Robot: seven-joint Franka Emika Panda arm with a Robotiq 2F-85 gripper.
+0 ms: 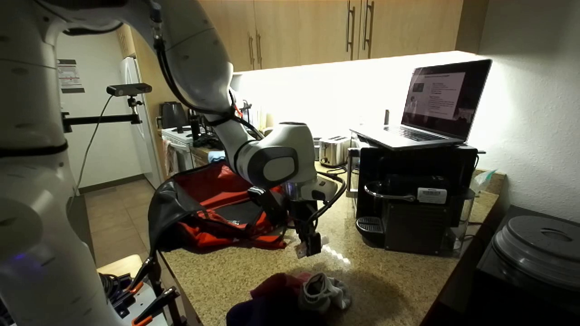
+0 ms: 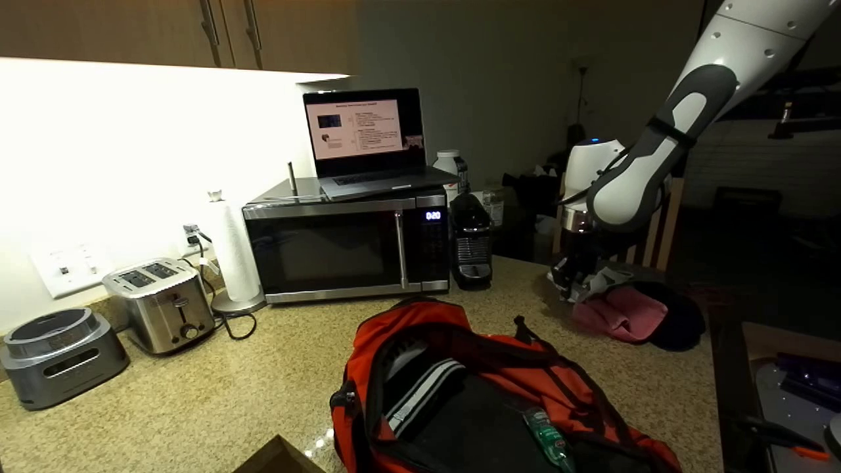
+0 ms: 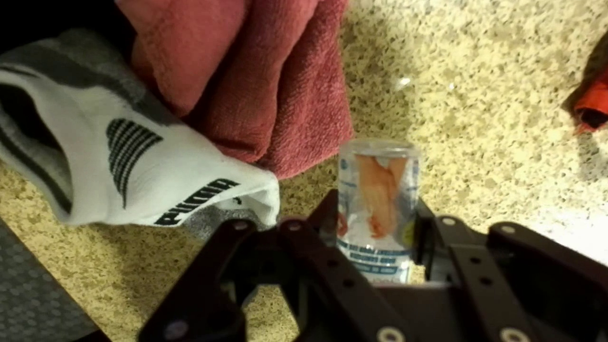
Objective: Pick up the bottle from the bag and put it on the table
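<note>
My gripper [image 3: 377,228] is shut on a clear bottle [image 3: 380,185] with a white, blue and orange label; a finger lies against each side, and its lower end is hidden. In an exterior view the gripper [image 1: 310,246] points down, with the bottle [image 1: 301,250] low over the speckled table [image 1: 362,271]. The bottle does not touch the table [image 2: 276,355]. The slumped red bag [image 1: 206,190] lies open, away from the gripper; its edge shows in the wrist view [image 3: 596,97]. A green bottle [image 2: 550,439] lies inside the bag [image 2: 374,355].
A reddish cloth [image 3: 304,95] and a white-grey sock [image 3: 142,156] lie close beside the held bottle. A black coffee machine [image 1: 414,222] and a microwave [image 2: 328,253] with a laptop [image 2: 361,131] on top stand behind. A toaster [image 2: 164,309] and paper towel roll [image 2: 235,256] stand by the wall.
</note>
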